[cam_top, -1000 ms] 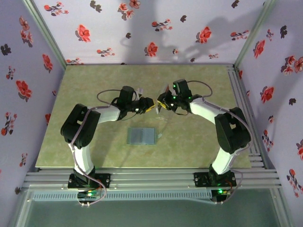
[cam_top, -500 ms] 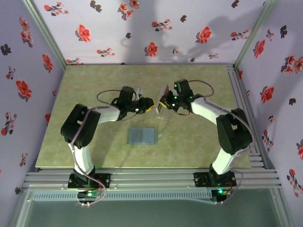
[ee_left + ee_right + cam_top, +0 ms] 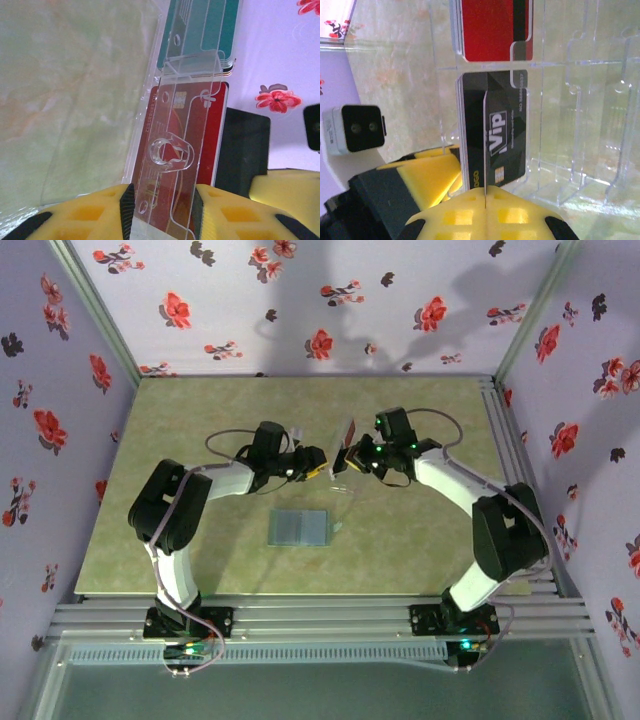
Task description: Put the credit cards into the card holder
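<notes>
A clear acrylic tiered card holder (image 3: 342,486) stands mid-table between the two arms. My left gripper (image 3: 322,466) (image 3: 162,210) is open around one of its clear upright strips (image 3: 172,150). Its slots hold a red card (image 3: 207,135) (image 3: 490,30), a teal card (image 3: 200,30) and a black VIP card (image 3: 505,125) fronting a small stack. My right gripper (image 3: 352,454) (image 3: 484,200) is shut on a thin card (image 3: 347,432) (image 3: 484,145), seen edge-on in front of the black card's slot.
A slate grey-teal flat rectangle (image 3: 298,528) lies on the green table (image 3: 200,420), nearer the arm bases and apart from both grippers. Flowered walls enclose the table on three sides. The left gripper's yellow finger (image 3: 422,177) sits close beside the right gripper.
The right arm has shifted slightly to the right, its elbow swinging outward, with the card now held. The left arm and the clear holder have stayed put.
</notes>
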Action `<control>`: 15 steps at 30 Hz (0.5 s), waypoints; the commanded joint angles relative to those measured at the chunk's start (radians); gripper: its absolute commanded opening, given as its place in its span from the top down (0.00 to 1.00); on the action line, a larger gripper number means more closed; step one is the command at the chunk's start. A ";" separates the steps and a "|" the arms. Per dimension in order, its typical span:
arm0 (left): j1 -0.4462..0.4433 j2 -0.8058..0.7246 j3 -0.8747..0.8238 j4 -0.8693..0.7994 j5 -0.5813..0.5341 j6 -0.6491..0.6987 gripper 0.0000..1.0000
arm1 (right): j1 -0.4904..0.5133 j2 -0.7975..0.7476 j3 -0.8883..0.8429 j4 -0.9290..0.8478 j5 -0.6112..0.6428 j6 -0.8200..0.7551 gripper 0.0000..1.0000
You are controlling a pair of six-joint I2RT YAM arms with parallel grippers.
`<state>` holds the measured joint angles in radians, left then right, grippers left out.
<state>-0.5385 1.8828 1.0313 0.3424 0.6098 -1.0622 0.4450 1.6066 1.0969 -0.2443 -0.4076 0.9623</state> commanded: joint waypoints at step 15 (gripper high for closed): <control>0.041 -0.235 0.114 -0.411 -0.090 0.192 0.48 | 0.054 -0.316 -0.157 -0.122 -0.077 -0.240 1.00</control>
<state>-0.5095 1.7176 1.1381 0.0612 0.5560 -0.9459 0.4633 1.3140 0.9825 -0.3691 -0.4236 0.7822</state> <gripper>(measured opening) 0.519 0.039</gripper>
